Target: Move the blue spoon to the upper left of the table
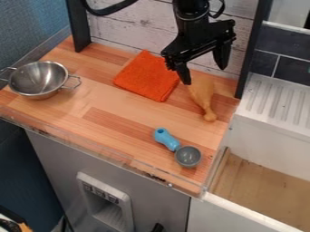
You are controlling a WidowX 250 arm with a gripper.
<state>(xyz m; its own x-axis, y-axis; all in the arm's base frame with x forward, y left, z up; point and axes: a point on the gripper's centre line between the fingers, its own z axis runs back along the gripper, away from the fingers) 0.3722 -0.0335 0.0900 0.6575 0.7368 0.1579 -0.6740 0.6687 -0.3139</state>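
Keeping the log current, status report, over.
Hand open, over table's far side. Blue spoon ungrasped, near front edge. Metal bowl at left, possibly in the way.

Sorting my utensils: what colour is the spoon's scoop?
The scoop is grey, in the camera view.

The top edge crops the black arm [192, 12] — the right, the white sink [266, 129].

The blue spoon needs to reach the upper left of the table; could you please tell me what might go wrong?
The blue spoon lies near the front edge of the table, so a clumsy grasp could push it off. Carried low, it might snag the orange cloth or bump the metal bowl at the left.
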